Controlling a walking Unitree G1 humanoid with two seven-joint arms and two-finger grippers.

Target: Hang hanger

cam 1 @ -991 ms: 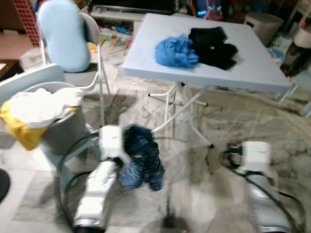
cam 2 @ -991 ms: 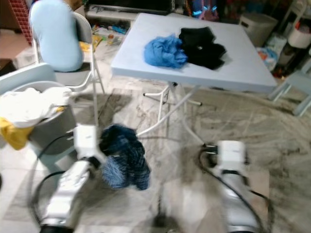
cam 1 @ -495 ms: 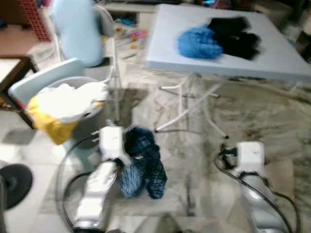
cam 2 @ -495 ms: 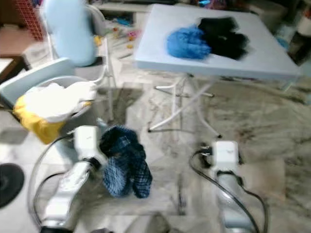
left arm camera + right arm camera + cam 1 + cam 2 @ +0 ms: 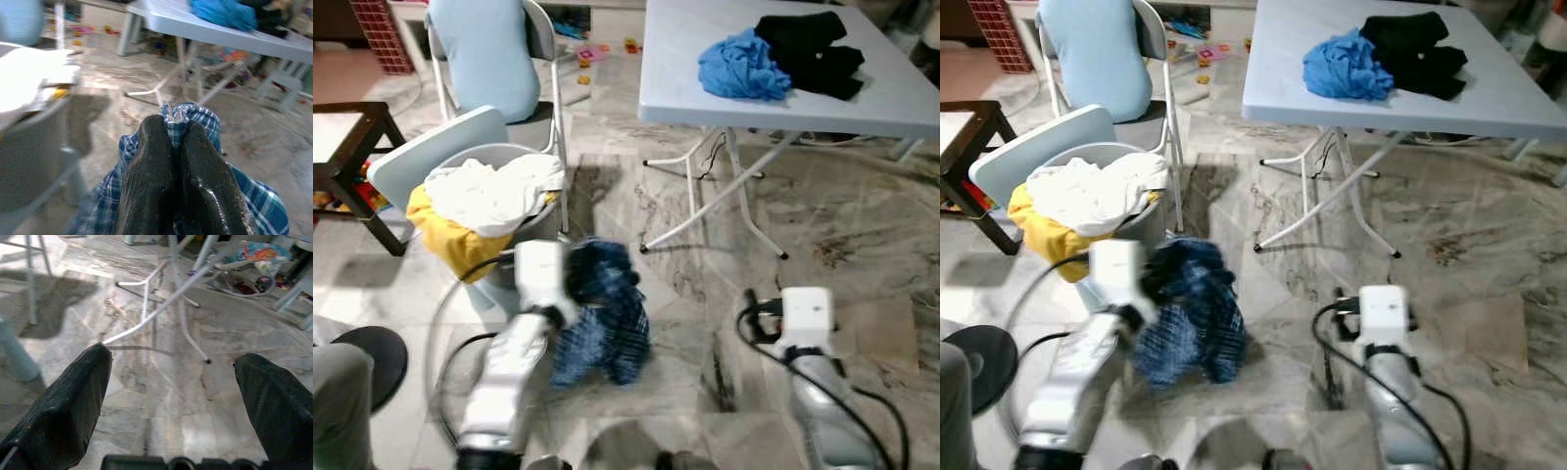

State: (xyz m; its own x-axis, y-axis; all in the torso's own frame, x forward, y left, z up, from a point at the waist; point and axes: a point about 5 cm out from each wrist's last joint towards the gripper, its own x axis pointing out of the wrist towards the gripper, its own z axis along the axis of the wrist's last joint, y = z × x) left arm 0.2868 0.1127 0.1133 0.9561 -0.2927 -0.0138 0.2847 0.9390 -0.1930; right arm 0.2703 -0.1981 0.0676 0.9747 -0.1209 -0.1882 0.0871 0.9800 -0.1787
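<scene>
Marble floor (image 5: 862, 235), blue plaid shirt (image 5: 244, 191) clamped in left gripper (image 5: 173, 139) jaws, right gripper (image 5: 173, 367) jaws wide apart.

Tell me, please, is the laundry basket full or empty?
Full: white and yellow clothes heap above the laundry basket rim, beside the left gripper.

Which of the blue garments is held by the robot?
The dark blue plaid shirt, clamped in the left gripper above the floor; the plain light blue one lies on the table.
</scene>
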